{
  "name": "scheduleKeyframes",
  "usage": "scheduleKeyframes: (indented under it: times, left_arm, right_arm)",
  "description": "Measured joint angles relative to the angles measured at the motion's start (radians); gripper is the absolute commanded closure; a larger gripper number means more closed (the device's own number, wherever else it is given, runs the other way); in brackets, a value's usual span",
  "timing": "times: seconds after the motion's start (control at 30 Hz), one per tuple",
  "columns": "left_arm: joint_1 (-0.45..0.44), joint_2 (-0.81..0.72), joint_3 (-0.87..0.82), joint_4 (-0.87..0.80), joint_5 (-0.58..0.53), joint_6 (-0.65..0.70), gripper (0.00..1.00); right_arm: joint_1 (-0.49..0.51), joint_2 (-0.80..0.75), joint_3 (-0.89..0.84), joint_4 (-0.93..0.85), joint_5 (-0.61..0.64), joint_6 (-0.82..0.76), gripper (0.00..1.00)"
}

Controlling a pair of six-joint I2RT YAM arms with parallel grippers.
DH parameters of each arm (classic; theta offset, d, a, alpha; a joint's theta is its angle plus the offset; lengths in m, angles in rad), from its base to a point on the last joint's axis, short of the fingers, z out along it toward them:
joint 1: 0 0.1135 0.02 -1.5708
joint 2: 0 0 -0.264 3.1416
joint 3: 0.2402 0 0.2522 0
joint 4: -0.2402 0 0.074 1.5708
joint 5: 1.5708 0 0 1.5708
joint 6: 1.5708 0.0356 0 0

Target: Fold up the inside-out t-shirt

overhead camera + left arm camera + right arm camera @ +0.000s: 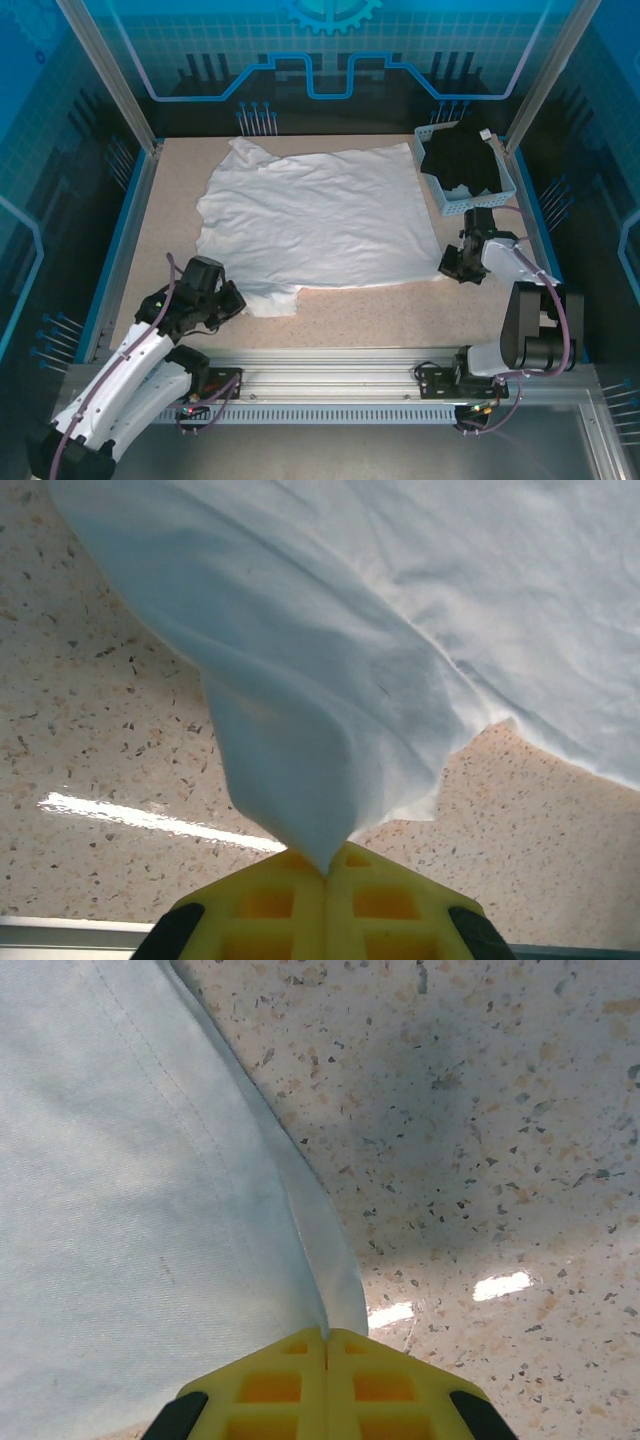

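The white inside-out t-shirt (315, 215) lies spread flat across the middle of the speckled table. My left gripper (236, 300) sits at the shirt's near left corner, by the sleeve. In the left wrist view its yellow jaws are shut on a pinched fold of the t-shirt (320, 730), which rises off the table into the left gripper (327, 865). My right gripper (451, 266) rests at the shirt's near right corner. In the right wrist view the right gripper (326, 1335) is shut on the hemmed edge of the t-shirt (150, 1210).
A light blue basket (504, 180) with a black garment (462, 163) in it stands at the back right, just beyond the right arm. Blue rails edge the table (370, 305) at left and right. Bare tabletop runs along the near edge before the metal rail.
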State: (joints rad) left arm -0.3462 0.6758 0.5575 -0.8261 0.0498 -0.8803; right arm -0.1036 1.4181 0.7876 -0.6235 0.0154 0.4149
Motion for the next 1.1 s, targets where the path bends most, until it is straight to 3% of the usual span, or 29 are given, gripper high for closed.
scheduleKeyframes:
  times: [0.17, 0.37, 0.77, 1.1]
  left_arm:
    - [0.004, 0.004, 0.011, -0.008, 0.011, 0.01, 1.0]
    - [0.004, 0.012, 0.011, -0.007, 0.027, 0.019, 1.0]
    - [0.005, 0.035, 0.01, 0.002, 0.038, 0.035, 1.0]
    - [0.01, 0.04, 0.01, 0.022, 0.053, 0.049, 1.0]
  right_arm:
    - [0.001, 0.028, 0.0, -0.001, -0.001, -0.003, 0.71]
    - [0.005, 0.042, 0.006, -0.021, 0.0, -0.004, 0.64]
    - [0.015, 0.128, 0.041, -0.061, 0.003, -0.004, 0.65]
    - [0.025, 0.135, 0.061, -0.064, 0.011, -0.004, 0.82]
